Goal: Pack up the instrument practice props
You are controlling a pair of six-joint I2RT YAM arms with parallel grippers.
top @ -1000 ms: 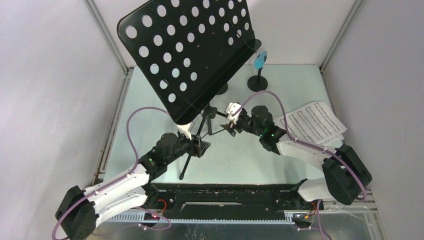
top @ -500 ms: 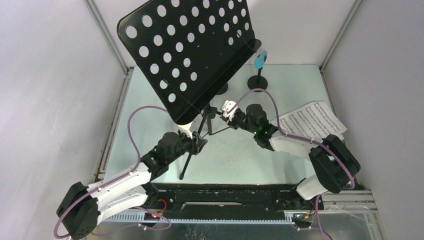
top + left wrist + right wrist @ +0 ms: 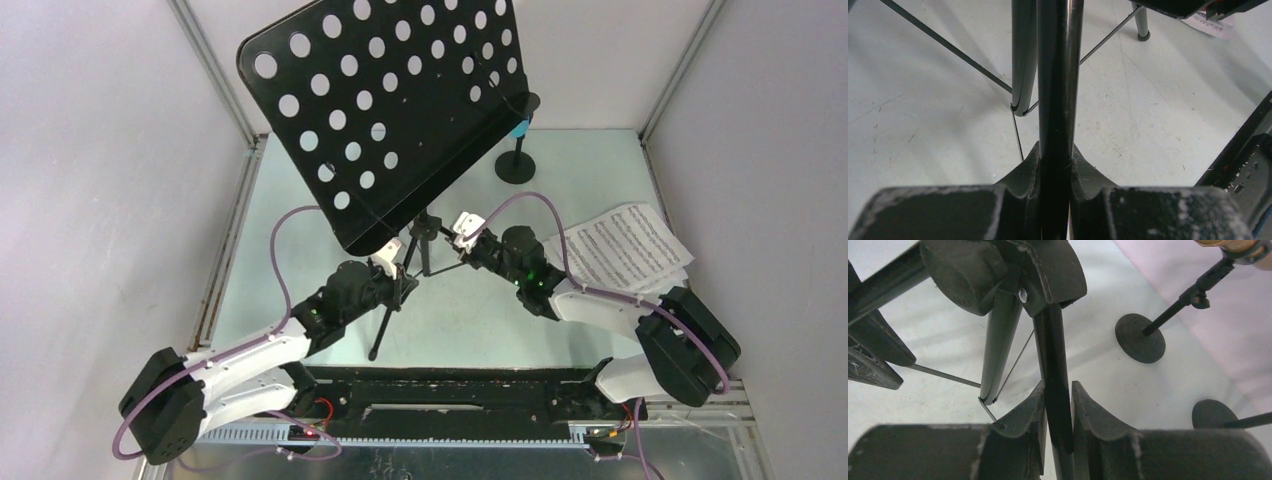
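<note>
Music rack: the black music rack (image 3: pixel 380 110) is about in the middle of the table (image 3: pixel 600 170). Its perforated desk is high and tilted, and the tripod below it is between the two grippers.
Left gripper: the left gripper (image 3: pixel 1055 150) is clenched on the front leg (image 3: pixel 1055 75). The tube runs straight through the gap, and both fingers (image 3: pixel 1023 172) press against it.
Right gripper: the right gripper (image 3: pixel 1058 385) grasps the side leg (image 3: pixel 1053 350) just under the tripod hub (image 3: pixel 1018 270). The leg passes between the fingertips, with a pad close on each side.
Feet: I cannot tell whether the feet touch the table.
Sheet music: the white pages (image 3: pixel 625 245) lie flat at the right side of the table, beside the right arm, apart from the rack.
Holders: one round-based holder (image 3: pixel 1140 345) carries the tan microphone (image 3: pixel 1228 244). The second holder (image 3: pixel 515 165) stands at the far side, and the light-blue microphone (image 3: pixel 519 129) on it is mostly hidden behind the desk edge.
</note>
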